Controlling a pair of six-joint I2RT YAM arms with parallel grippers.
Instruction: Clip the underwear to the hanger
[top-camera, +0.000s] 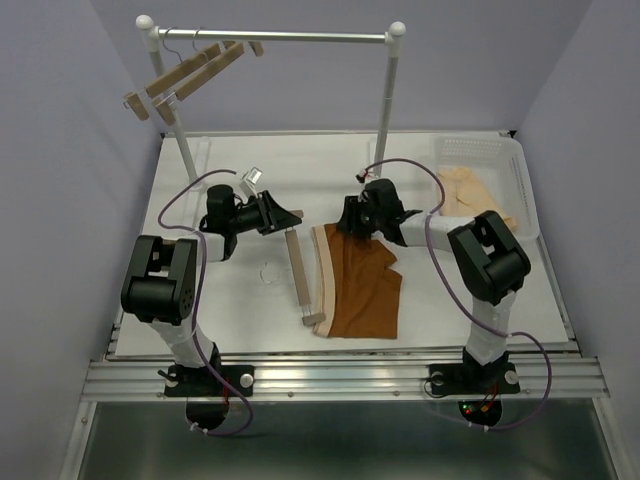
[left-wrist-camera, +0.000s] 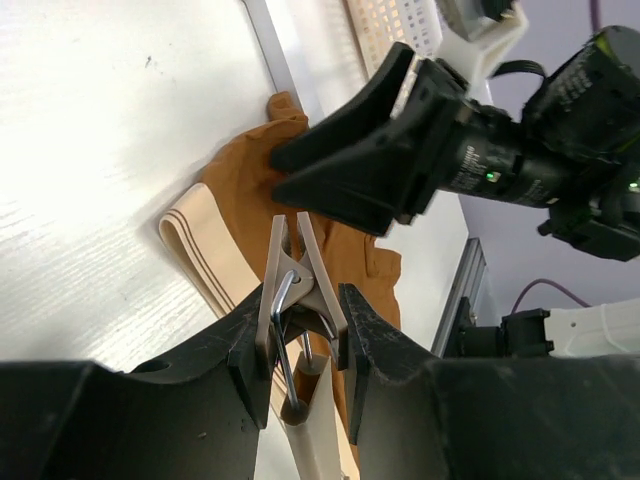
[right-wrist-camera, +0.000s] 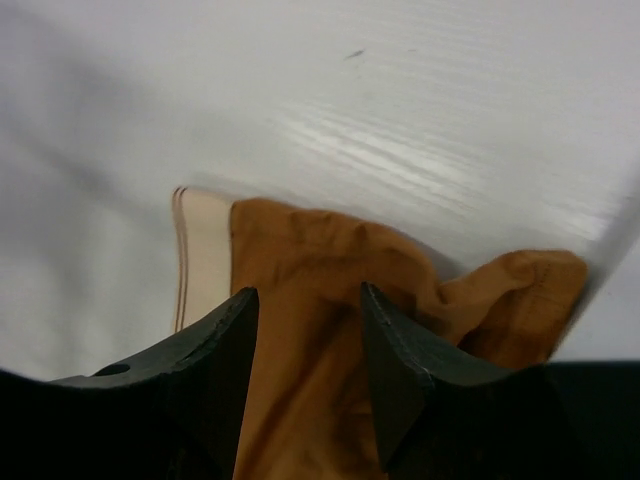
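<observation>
Left end effector (left-wrist-camera: 305, 322) clamped the slim light-wood bar hanger (left-wrist-camera: 315, 445) at its clip (left-wrist-camera: 288, 255); right end effector (right-wrist-camera: 307, 298), jaws apart, hovered over rust-brown fabric underwear (right-wrist-camera: 310, 235).

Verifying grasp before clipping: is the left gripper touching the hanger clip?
Touching. Left wrist view shows both fingers of the left gripper pressed against the sides of the hanger clip, no gap visible.

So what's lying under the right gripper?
The underwear: its orange fabric beside the beige waistband lies below the right gripper, jaws apart. Whether it touches the cloth cannot be told.
</observation>
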